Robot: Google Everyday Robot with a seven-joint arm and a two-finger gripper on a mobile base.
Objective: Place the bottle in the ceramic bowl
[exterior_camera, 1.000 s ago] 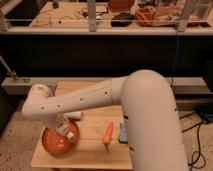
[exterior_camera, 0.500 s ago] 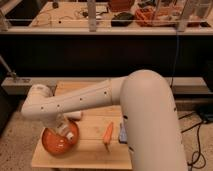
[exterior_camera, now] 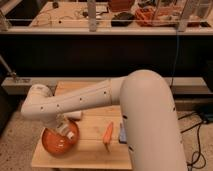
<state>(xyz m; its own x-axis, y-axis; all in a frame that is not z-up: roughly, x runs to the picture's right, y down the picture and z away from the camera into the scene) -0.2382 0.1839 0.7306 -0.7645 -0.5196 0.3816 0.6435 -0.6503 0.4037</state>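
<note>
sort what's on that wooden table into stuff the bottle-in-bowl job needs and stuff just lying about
Job:
- shallow round orange-red ceramic bowl
- pale bottle over the bowl
- gripper above the bowl, at the bottle

Lying about:
- orange carrot-shaped object
- small grey-blue flat item
- white cylinder behind the arm

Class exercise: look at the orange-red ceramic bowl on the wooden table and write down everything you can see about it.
The ceramic bowl is a shallow, round, orange-red dish with a glossy, glazed look. It sits upright at the front left of the wooden table, near the edge. The gripper hangs over its back right rim with a pale bottle-like object at the rim, hiding that part. An orange carrot lies apart to its right.
</note>
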